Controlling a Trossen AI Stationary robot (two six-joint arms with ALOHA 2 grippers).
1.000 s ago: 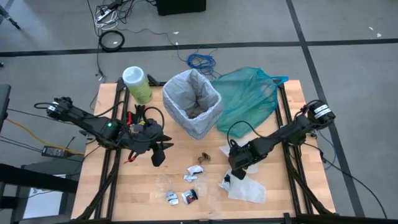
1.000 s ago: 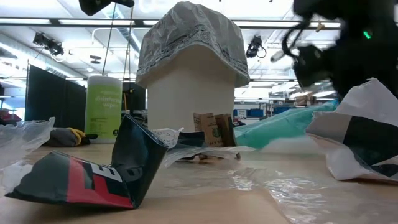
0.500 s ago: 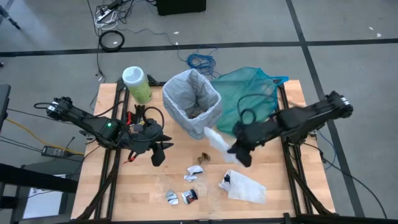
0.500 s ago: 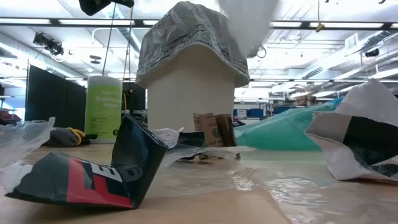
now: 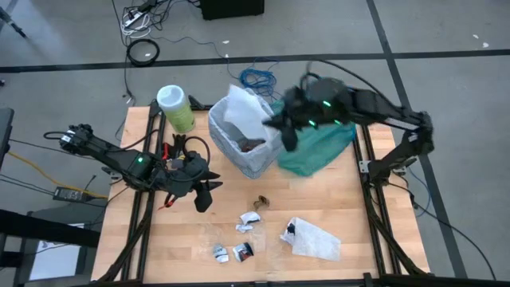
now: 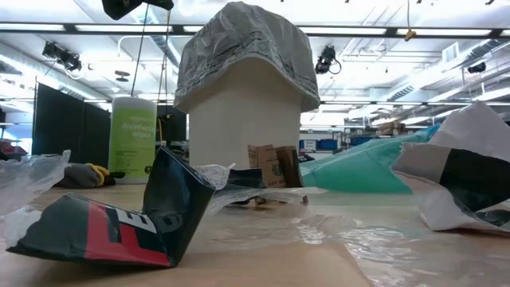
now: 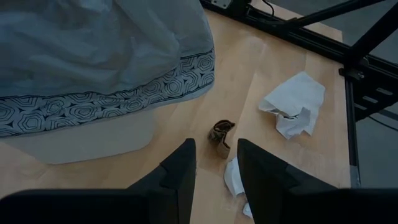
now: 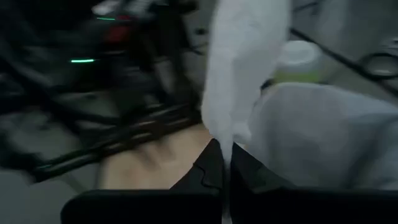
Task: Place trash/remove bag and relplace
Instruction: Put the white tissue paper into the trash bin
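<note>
While the right gripper (image 5: 280, 129) is hanging blurred above the bin (image 5: 249, 151), its fingers are pinching shut on a white sheet of trash (image 5: 239, 112) that is dangling over the bin's mouth; in the right wrist view that white sheet (image 8: 239, 74) is trailing from between the closed fingertips. Inside the bin the contents are lying too dark to make out. The pale bag (image 6: 243, 48) is lining the bin and folding over its rim, printed with a hexagon band (image 7: 118, 102). The writing on the green canister (image 6: 133, 135) is coming through legibly. Beside the bin the left gripper (image 5: 205, 194) is waiting with its fingers slightly parted, holding nothing. More scraps (image 5: 243, 223) are lying on the table (image 5: 351, 255), and a teal bag (image 5: 319, 147) is lying beside the bin.
</note>
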